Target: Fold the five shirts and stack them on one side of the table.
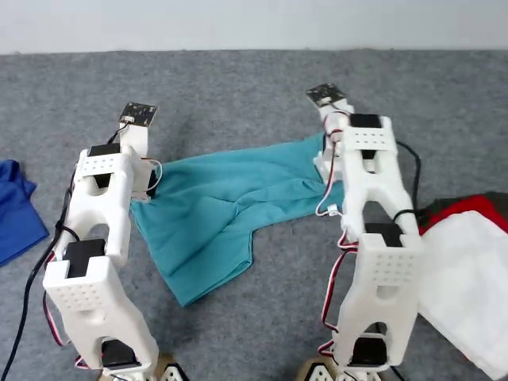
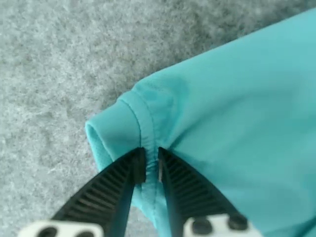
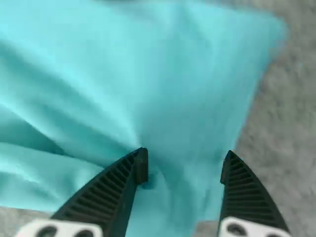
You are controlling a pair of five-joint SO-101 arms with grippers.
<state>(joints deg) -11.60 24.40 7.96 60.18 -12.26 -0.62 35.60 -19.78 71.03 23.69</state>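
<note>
A teal shirt (image 1: 226, 206) lies crumpled across the middle of the grey carpeted table. In the left wrist view my left gripper (image 2: 149, 160) is shut on a hemmed edge of the teal shirt (image 2: 232, 113), and the cloth is pinched between its black fingertips (image 2: 138, 165). The left arm (image 1: 103, 198) stands at the shirt's left edge. My right gripper (image 3: 185, 160) is open, its jaws spread wide over the teal shirt (image 3: 123, 84), one fingertip (image 3: 139, 163) touching the cloth. The right arm (image 1: 369, 175) stands over the shirt's right end.
A blue shirt (image 1: 14, 210) lies at the table's far left edge. At the right edge sits a white shirt (image 1: 468, 278) with a red shirt (image 1: 464, 208) behind it. The grey carpet (image 1: 238, 87) is bare at the back.
</note>
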